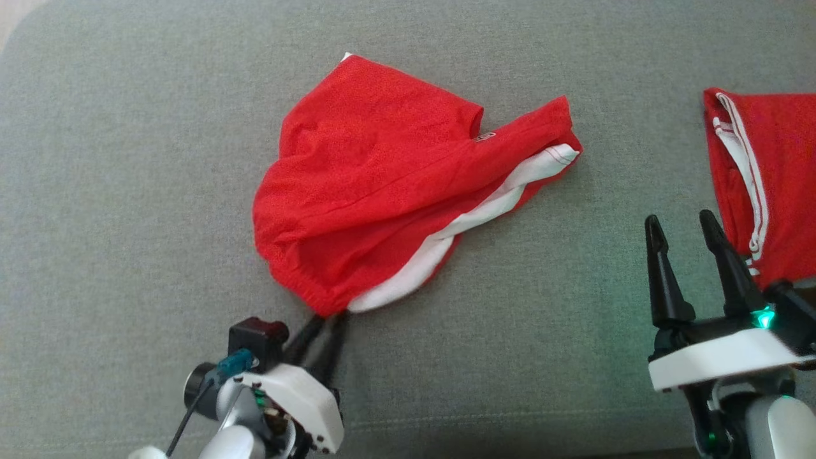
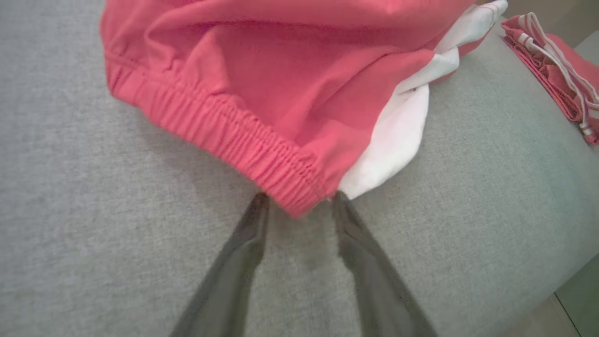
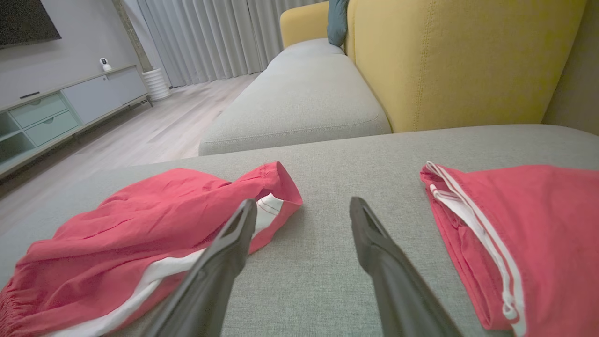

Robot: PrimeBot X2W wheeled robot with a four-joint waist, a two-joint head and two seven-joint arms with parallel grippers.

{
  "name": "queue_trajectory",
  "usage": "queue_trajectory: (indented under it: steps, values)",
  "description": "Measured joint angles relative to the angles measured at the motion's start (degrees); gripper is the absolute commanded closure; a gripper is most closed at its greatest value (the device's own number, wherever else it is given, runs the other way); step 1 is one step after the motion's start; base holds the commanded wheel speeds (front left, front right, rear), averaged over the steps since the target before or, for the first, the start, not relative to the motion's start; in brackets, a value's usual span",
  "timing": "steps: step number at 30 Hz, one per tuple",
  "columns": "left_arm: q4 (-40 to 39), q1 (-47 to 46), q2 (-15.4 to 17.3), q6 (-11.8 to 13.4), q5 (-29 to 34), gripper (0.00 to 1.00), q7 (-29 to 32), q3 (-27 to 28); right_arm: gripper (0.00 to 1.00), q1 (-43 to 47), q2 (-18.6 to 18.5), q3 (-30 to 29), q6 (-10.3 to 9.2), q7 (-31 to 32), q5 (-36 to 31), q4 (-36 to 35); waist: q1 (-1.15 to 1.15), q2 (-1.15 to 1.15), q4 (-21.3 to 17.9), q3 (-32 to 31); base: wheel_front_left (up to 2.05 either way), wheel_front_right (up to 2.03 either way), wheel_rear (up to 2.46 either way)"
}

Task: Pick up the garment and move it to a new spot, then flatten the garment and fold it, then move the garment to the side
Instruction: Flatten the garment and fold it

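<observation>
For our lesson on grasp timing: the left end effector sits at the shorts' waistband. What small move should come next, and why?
Probably close the left end effector: its open fingers straddle the elastic waistband corner of the red shorts, so closing should pinch it for lifting.

A grey sofa seat (image 1: 127, 191) meets a yellow backrest (image 3: 468, 61), pale curtains (image 3: 201, 37) and low cabinet (image 3: 70, 107) beyond.

Two red garments (image 1: 382, 178) (image 1: 787, 166) (both white-striped)
</observation>
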Motion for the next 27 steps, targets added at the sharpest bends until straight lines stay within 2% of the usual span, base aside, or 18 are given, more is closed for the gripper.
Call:
queue_trajectory:
  steps: [6,10,15,25,26,27]
  values:
    - [1.6,-1.7,0.2,-0.4,0.1,1.0,-1.0,-0.6,0.0,-2.2,-1.2,0.6,0.0,1.6,0.2,1.7,0.0,0.0,0.1,0.5,0.0,0.0,0.0]
    - [1.3,-1.9,0.3,-0.4,0.1,1.0,-1.2,-0.7,0.0,-7.3,-5.0,2.4,0.0,5.1,1.5,4.2,0.0,0.0,0.7,1.0,0.0,0.0,0.0]
    - [0.7,-3.6,0.3,-0.5,0.6,1.0,-1.7,-1.1,0.0,-15.3,-9.4,7.8,0.0,10.9,4.0,9.9,0.0,0.0,2.2,2.2,0.0,0.0,0.0]
    - [0.4,-6.7,0.1,-1.0,1.1,1.0,-3.3,-2.4,0.0,-24.9,-13.9,14.6,0.0,17.5,5.1,18.9,0.0,0.0,5.4,5.4,0.0,0.0,0.0]
    - [0.4,-6.7,0.1,-1.0,1.1,1.0,-3.6,-2.4,0.05,-25.2,-14.2,15.4,0.0,17.7,5.1,19.2,0.01,0.0,5.5,5.6,0.0,0.0,0.0]
    - [0.4,-6.7,0.1,-1.0,1.1,1.0,-3.8,-2.4,0.49,-25.4,-14.5,16.3,0.0,18.0,5.1,19.5,0.01,0.0,5.5,5.7,0.0,0.0,0.0]
